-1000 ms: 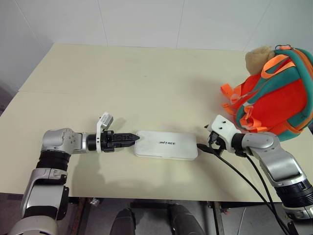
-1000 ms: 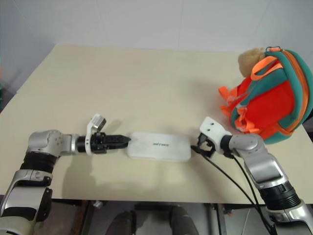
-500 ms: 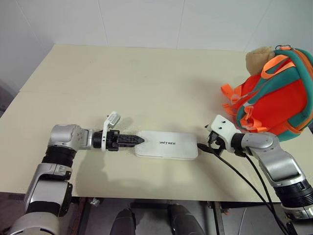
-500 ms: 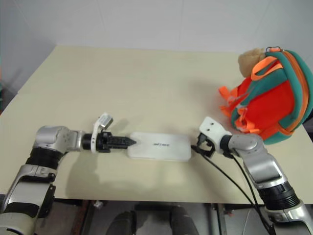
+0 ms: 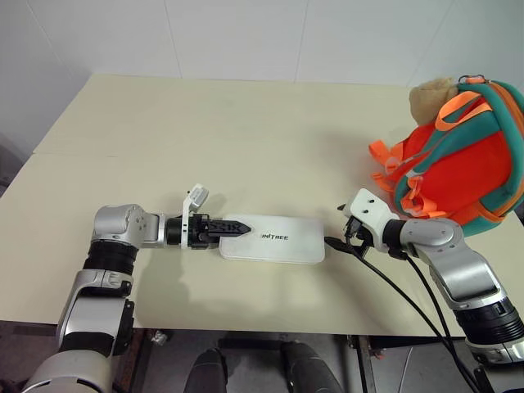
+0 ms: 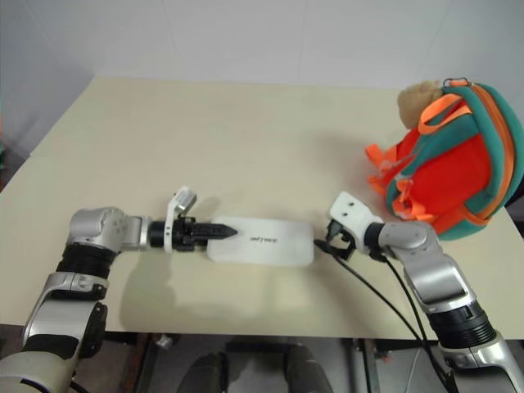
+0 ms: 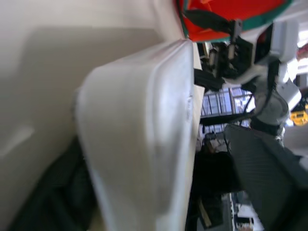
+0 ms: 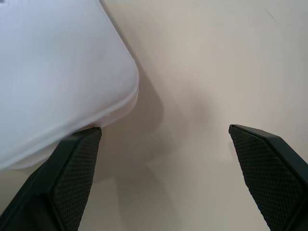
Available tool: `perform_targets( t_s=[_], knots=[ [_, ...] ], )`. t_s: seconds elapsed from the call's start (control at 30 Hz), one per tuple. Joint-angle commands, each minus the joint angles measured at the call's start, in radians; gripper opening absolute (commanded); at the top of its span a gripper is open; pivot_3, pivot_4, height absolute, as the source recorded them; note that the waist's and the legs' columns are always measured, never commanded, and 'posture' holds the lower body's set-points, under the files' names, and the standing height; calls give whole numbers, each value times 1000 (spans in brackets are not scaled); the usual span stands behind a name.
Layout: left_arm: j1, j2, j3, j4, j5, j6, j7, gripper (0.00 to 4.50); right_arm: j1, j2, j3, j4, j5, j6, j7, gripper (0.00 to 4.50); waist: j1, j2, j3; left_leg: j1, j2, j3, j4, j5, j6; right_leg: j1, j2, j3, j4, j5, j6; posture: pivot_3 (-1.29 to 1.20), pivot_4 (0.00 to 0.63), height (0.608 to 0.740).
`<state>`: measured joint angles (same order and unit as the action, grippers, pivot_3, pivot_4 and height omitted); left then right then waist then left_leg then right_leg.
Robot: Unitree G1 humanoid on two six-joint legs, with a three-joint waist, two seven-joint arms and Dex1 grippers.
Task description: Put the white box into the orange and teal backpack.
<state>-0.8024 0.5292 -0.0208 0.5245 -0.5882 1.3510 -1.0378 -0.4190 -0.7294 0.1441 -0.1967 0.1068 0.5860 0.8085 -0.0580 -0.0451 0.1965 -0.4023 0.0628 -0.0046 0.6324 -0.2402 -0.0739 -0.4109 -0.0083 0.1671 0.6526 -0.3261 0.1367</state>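
Lower centre: left gripper [image 5: 237,227] closing on white box's [image 5: 274,239] left end; right gripper [image 5: 337,243] spread wide at its right end.

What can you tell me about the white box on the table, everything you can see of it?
The white box is a flat, smooth, plastic-looking rectangular case with rounded corners and small dark lettering on its top. It lies flat near the front edge of the beige table, long side running left to right. The left gripper has its black fingers over the box's left end, which does not yet fill the space between them. The right gripper stands open at the box's right corner. The orange and teal backpack sits apart, further right.
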Motion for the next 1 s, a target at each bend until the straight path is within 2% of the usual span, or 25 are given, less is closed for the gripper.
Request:
perform_targets(
  t_s=[0.03,0.1,0.2,0.4,0.6,0.7,0.87,1.0],
  knots=[
    [4,2,-10,-6,-11,21,-10,2589,-16,-3,-22,-15,6,-23,5,4500,-1,0,0,0,0,0,-1,0,0,0,0,0,0,0,0,0,150,740],
    [-1,2,9,-13,-26,40,-10,1941,-12,-7,-28,-20,8,-22,6,4500,-1,0,0,-1,0,0,-2,0,0,-2,0,0,0,0,0,0,150,740],
    [-15,-3,63,-29,-59,75,11,1336,-5,-14,-43,-29,11,-18,5,4500,-1,0,0,-1,0,0,-3,0,-1,-2,0,0,0,0,0,0,150,740],
    [-51,-18,227,-23,-117,105,81,1307,-10,6,-124,-43,41,26,-52,4500,-1,-1,0,-2,0,0,-3,-1,-1,-3,0,0,0,0,0,0,150,740],
    [-53,-41,407,-105,-198,197,162,1306,-26,152,-308,-109,132,96,-230,4500,-1,-1,0,-2,0,-1,-4,-1,-1,-3,0,0,0,0,0,0,150,740],
    [-35,-53,473,-143,-221,238,202,1306,-4,255,-445,-197,194,111,-351,4500,0,-1,0,-3,0,-1,-5,-1,-1,-3,0,0,0,0,0,0,150,740],
    [-22,-88,537,-178,-250,263,263,1306,131,346,-515,-325,192,56,-456,4500,4,-1,0,-3,1,-2,-6,-1,-3,-3,0,-2,-1,-1,-1,0,150,740],
    [-30,-110,546,-178,-263,263,297,1306,149,389,-555,-347,225,47,-524,4500,0,-1,0,-3,0,-1,-4,-1,-3,-3,-1,-2,-1,-1,0,0,150,740]
  ],
)
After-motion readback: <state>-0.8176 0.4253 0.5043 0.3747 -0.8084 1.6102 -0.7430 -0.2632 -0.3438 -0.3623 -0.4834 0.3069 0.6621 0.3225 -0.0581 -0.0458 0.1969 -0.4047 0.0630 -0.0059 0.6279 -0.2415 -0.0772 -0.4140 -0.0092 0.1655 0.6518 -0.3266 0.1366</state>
